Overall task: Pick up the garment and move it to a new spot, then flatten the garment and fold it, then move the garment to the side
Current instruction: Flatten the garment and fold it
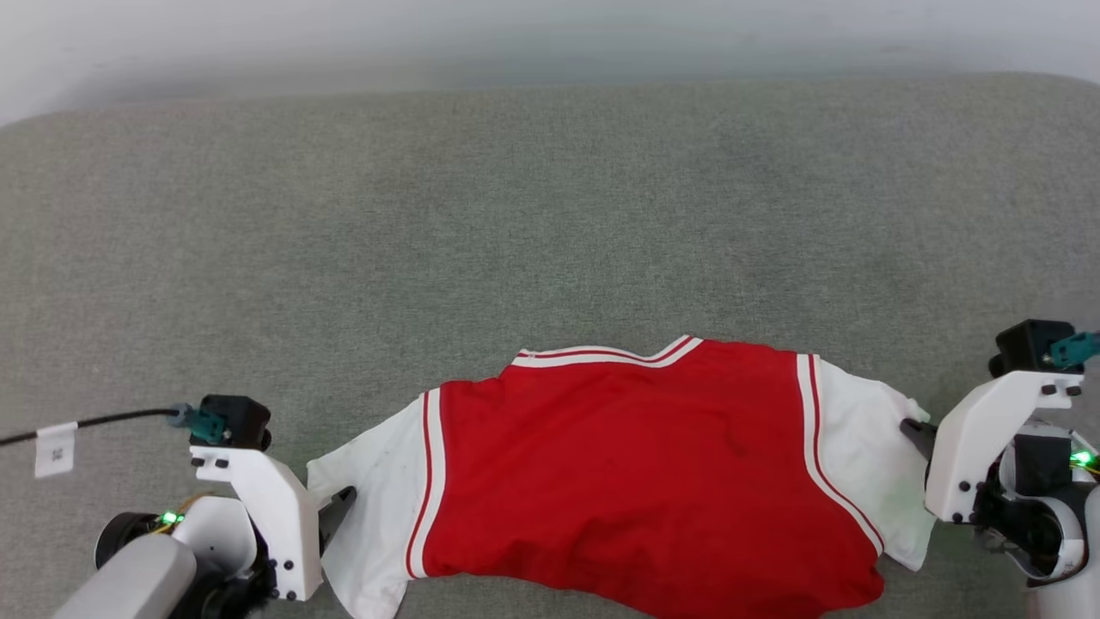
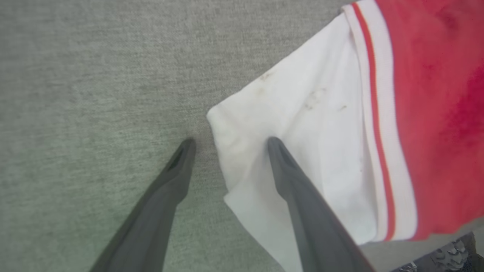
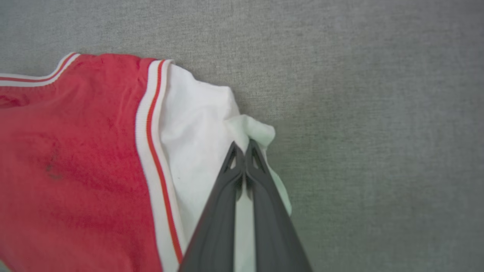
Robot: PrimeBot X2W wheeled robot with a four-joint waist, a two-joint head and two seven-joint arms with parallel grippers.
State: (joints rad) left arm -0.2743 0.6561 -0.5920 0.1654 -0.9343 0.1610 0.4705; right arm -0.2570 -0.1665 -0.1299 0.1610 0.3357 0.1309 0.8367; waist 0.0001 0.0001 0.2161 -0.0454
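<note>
Closest to the robot, the left gripper [image 2: 230,141] hangs low at the near left with its two long dark fingers spread wide. One finger sits on the bare cloth surface. The other lies over the short white left sleeve [image 2: 302,113], so the sleeve's outer edge runs between them, but nothing is pinched. At the near right, the right gripper [image 3: 243,145] has its fingers pressed together on the outer tip of the short white right sleeve [image 3: 196,124], and a small bunch of white fabric is puckered up just past the fingertips.

Between the two lies the garment [image 1: 636,464], a red jersey-style shirt with red-and-white striped trim at the armholes. It is spread face-up on a plain red side near the front of the grey-green woven surface [image 1: 516,215]. Its hem runs off the near edge of the head view, and its striped neckline [image 1: 601,352] points away from the robot. The body lies mostly flat with shallow wrinkles. The sleeves reach out to either side, the left one a little crumpled.

A thin black cable with a white tag [image 1: 56,447] trails off to the left from the left wrist. Beyond the shirt the surface stretches bare to a pale, blurred band [image 1: 550,34] at the back.

Flattening looks well advanced, and the robot seems to be taking hold of both sleeves. The right is gripped and the left is only straddled. No fold has been made, so the folding and the move to the side remain. Whether the shirt has reached its new spot cannot be told.
</note>
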